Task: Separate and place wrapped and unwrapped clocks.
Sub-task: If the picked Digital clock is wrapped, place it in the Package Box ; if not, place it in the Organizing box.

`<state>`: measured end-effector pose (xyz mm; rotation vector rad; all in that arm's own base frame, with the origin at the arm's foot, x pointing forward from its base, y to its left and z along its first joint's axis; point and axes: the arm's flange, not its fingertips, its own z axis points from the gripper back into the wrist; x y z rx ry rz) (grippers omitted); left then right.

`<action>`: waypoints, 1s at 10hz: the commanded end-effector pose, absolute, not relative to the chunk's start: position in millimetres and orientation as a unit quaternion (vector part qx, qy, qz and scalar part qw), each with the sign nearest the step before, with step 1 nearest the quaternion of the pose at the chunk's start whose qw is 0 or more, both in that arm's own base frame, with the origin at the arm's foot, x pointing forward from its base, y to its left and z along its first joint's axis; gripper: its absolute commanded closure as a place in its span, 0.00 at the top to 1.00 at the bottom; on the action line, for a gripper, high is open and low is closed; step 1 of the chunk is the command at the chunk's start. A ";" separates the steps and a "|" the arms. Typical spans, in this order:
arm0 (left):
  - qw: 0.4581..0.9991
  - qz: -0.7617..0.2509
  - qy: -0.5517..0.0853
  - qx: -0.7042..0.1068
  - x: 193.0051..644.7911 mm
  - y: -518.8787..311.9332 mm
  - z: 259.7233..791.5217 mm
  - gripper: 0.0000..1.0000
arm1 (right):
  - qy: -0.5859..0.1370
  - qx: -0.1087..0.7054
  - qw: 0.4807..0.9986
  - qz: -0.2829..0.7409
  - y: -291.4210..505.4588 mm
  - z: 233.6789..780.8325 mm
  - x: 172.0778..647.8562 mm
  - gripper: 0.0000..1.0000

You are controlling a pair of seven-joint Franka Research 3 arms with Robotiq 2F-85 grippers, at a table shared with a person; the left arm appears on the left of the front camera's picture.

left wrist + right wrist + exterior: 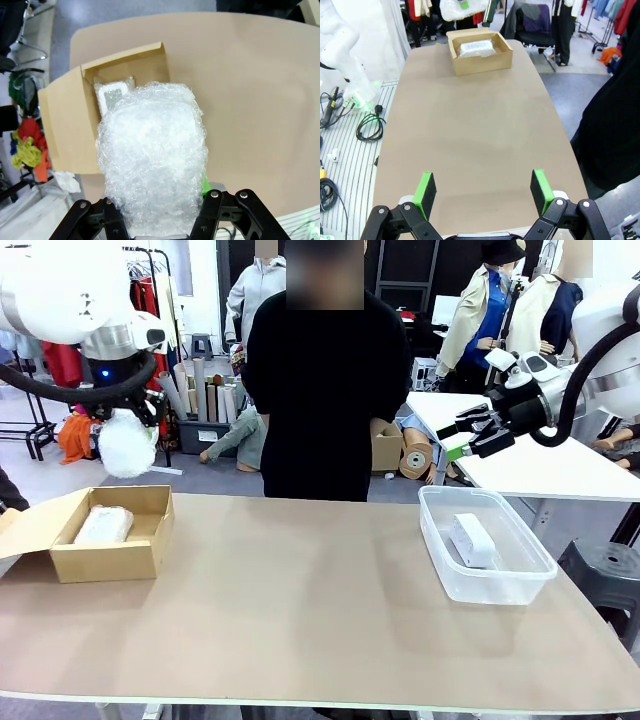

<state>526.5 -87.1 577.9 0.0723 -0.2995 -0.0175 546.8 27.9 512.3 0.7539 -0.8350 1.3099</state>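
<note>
My left gripper (156, 197) is shut on a white bubble-wrap bundle (152, 157), a wrapped clock, which hangs above the open cardboard box (150, 540) at the table's left end. Inside the box lies a clock wrapped in clear plastic (103, 525), whose label (112, 93) faces up in the left wrist view. A bare white clock (472, 540) rests in the clear plastic bin (520, 585) on the right. My right gripper (480, 430) hovers open and empty high above the bin's far side, its green pads (426, 192) wide apart.
A person in black (325, 390) stands at the far edge, hands behind the back. The tan table (300, 600) is bare between box and bin. The box's flap (30, 525) sticks out to the left. Another table (550, 465) stands behind on the right.
</note>
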 end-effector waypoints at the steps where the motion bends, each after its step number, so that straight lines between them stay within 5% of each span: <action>1: 0.990 -0.003 -0.142 0.009 545.0 -66.8 557.7 0.00 | -0.368 0.331 0.649 0.578 28.2 513.8 546.3 1.00; 10: 0.990 -0.005 -0.143 0.007 595.7 -24.8 468.5 0.00 | -0.368 0.331 0.649 0.578 28.2 513.8 546.3 1.00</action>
